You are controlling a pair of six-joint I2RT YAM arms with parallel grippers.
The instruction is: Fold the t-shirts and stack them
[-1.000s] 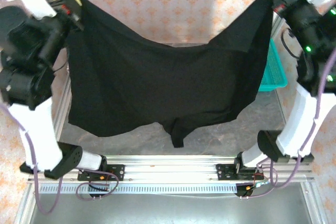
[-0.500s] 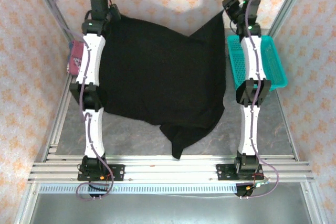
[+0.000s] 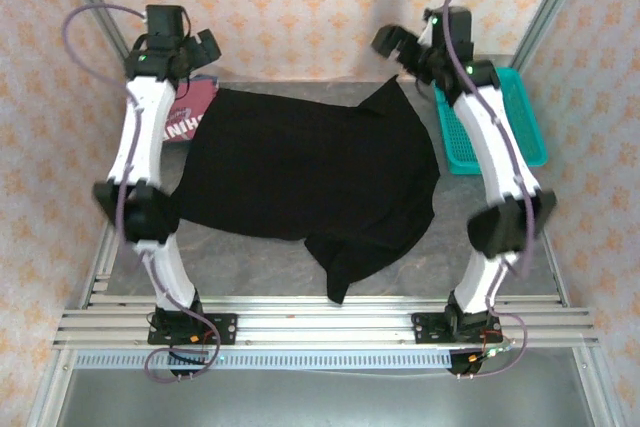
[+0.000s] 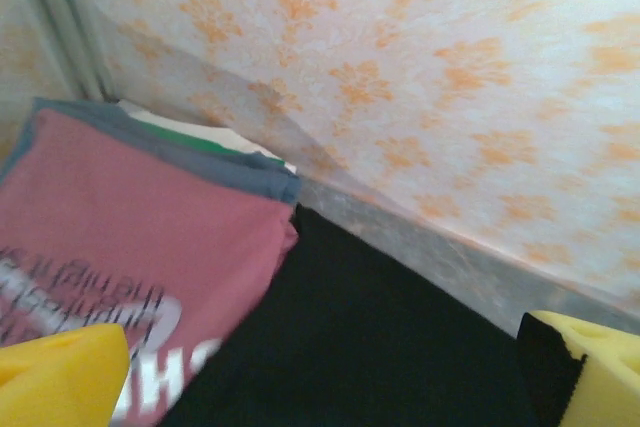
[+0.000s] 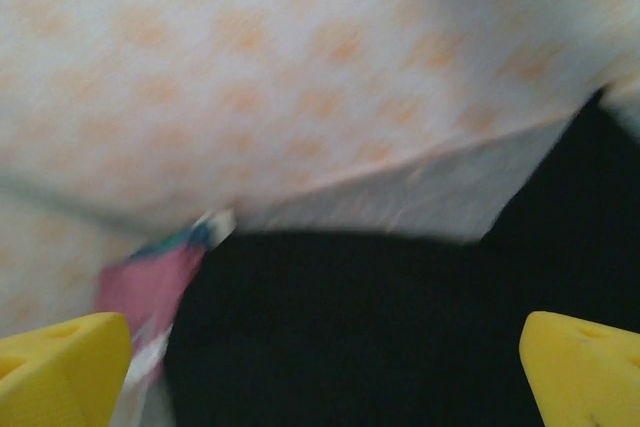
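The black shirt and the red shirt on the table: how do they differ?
The black t-shirt lies spread open across the middle of the table; the red t-shirt sits folded at the far left corner. The black t-shirt looks plain, while the red t-shirt bears white lettering. As they lie, the black t-shirt covers far more surface than the red t-shirt. Both are soft cloth.

the black t-shirt lies spread out and mostly flat across the middle of the counter. its near edge is bunched into a creased lump reaching toward the front, and its far right corner is drawn up to a point. the dark red t-shirt is folded, white lettering up, at the far left, touching the black one's edge.
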